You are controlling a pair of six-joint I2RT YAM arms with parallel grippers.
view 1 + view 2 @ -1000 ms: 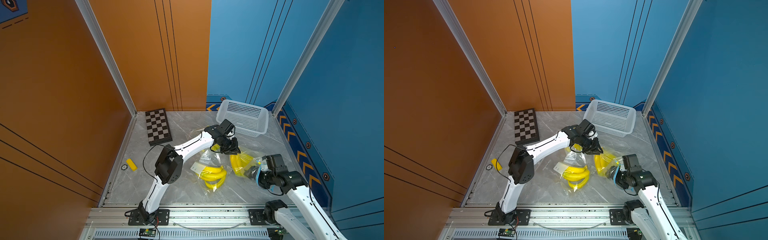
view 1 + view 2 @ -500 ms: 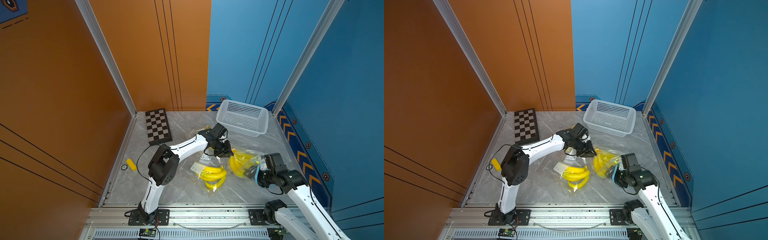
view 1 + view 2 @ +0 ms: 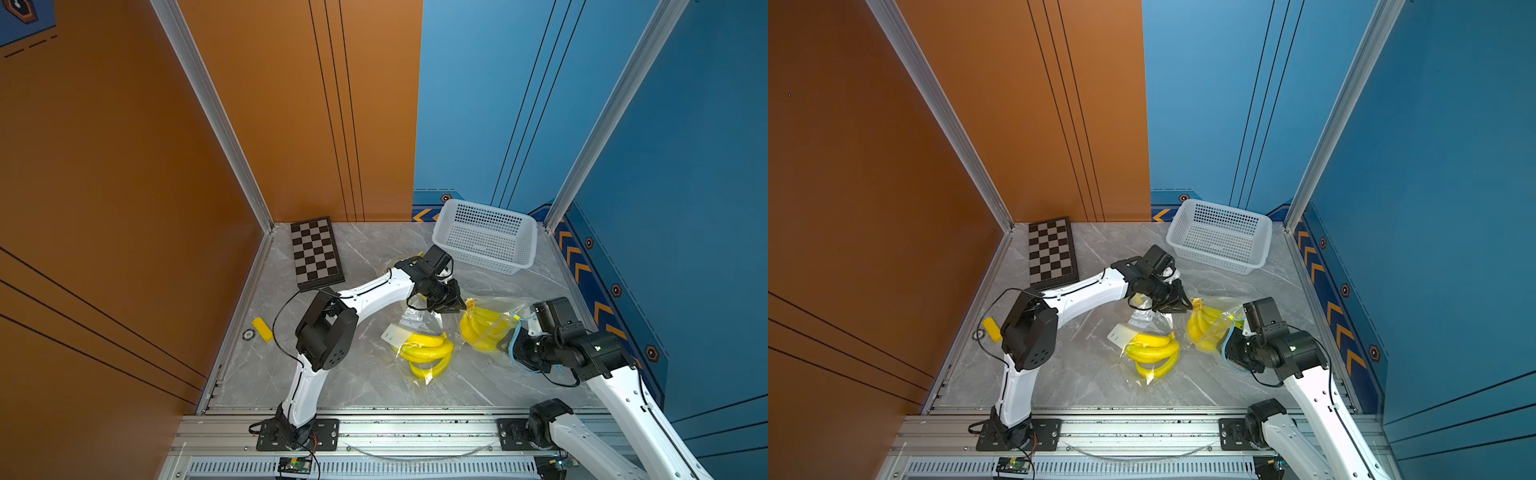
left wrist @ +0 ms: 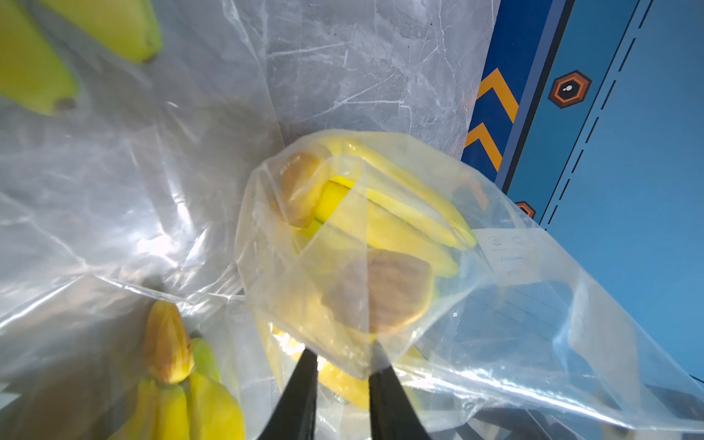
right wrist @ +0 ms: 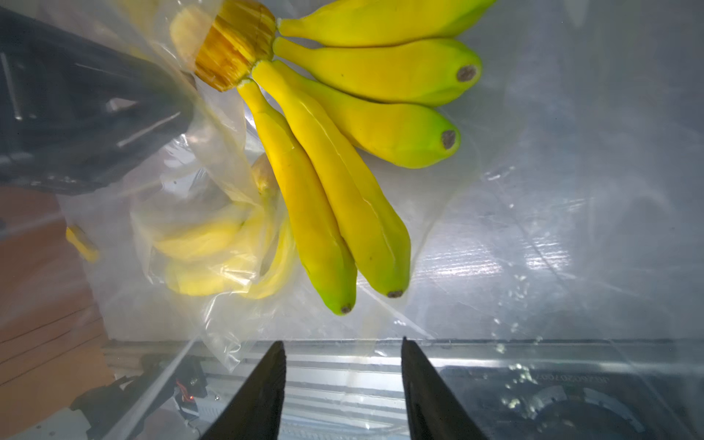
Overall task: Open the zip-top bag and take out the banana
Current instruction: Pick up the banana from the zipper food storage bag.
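L arm (image 3: 365,293) stretches over bench (image 3: 374,249), elbow bent, L claw (image 3: 455,306) pinching zip-top bag (image 3: 498,309) (bananas (image 3: 478,328) inside); R arm (image 3: 623,386) low, R claw (image 3: 505,345) spread at its other end.

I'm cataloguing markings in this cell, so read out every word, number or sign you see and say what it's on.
No text reads clearly.
Small print beside the white label: too small.
White label: nothing legible.
Label on the held bag: faint, blurred.
Digits seen through plastic: mirrored, blurred.
Wall chevrons and hexagon badges: symbols, no words.
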